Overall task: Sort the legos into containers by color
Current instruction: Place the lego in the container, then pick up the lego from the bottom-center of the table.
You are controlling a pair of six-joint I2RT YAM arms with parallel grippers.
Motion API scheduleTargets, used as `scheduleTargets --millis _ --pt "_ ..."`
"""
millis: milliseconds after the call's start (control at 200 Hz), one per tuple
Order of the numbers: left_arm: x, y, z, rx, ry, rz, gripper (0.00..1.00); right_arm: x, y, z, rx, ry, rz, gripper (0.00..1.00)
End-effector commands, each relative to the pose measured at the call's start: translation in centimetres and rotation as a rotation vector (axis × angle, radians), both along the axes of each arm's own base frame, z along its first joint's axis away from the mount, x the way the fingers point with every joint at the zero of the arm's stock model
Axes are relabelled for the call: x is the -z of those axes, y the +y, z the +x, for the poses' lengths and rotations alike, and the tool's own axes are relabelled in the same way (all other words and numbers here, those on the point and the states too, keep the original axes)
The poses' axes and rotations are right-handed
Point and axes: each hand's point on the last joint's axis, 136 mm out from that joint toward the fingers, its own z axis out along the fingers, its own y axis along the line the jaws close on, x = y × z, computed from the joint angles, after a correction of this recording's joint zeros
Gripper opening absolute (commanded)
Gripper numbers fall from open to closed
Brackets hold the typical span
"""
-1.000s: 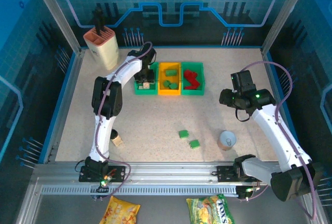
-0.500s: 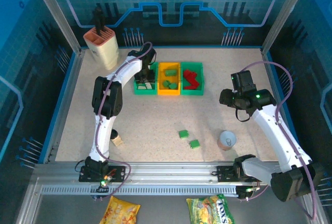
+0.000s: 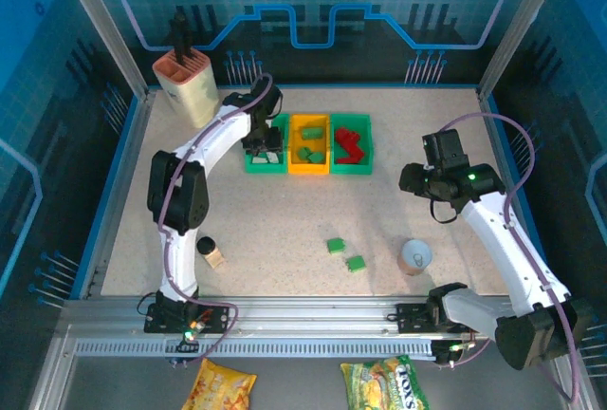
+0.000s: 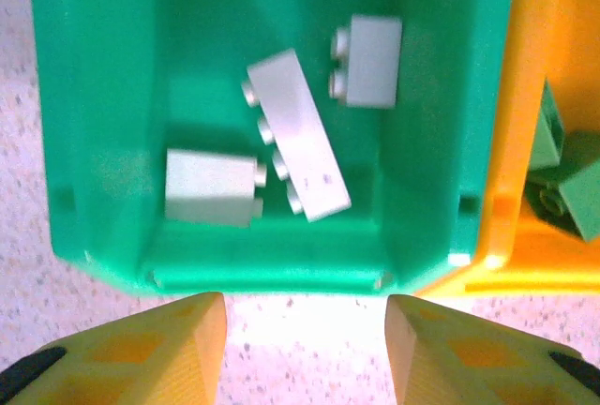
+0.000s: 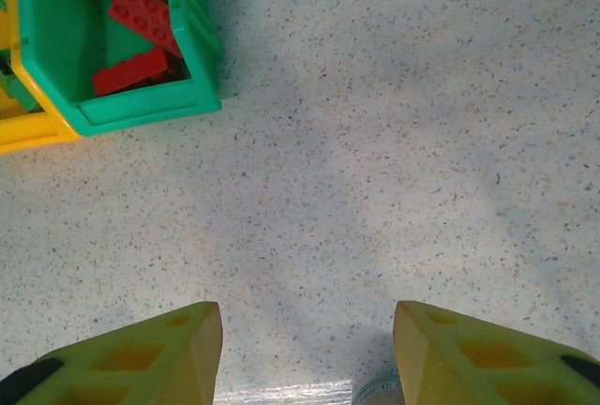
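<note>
**Cream done, green left to sort**

Cream bricks lie in the left green bin at the table's far edge. The left gripper hovers above, jaws wide apart, empty. The right gripper, equally open and empty, hangs over bare table beside the bin of red bricks. Two green bricks sit loose toward the near edge. Next, likely, an arm fetches each for the yellow bin.

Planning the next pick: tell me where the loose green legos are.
In the top view, the two green legos lie close together on the table near its centre, just left of the round grey cup and nearer the arms than the orange-yellow bin.
</note>
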Motion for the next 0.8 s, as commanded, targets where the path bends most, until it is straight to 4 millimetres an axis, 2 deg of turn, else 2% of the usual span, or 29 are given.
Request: scheduleTargets --millis 0,155,370,660,795 --pt "-1.1 -1.0 -2.1 0.005 -0.008 -0.036 0.49 1.1 1.0 -0.7 -0.041 0.044 0.022 0.52" --pt "-1.3 -0.9 -4.6 0.003 -0.004 -0.068 0.49 2.0 2.7 -1.4 -0.099 0.086 0.031 0.52" --pt "-1.9 1.3 -7.6 -0.005 0.002 -0.079 0.5 3.8 5.8 -2.9 -0.159 0.149 0.011 0.52" --pt "-2.6 6.4 -10.4 -0.042 -0.003 -0.076 0.51 8.0 11.7 -5.0 -0.246 0.265 -0.007 0.53" --pt "-3.0 8.4 -11.1 -0.059 -0.018 -0.083 0.52 10.0 14.3 -5.8 -0.291 0.326 -0.045 0.53"
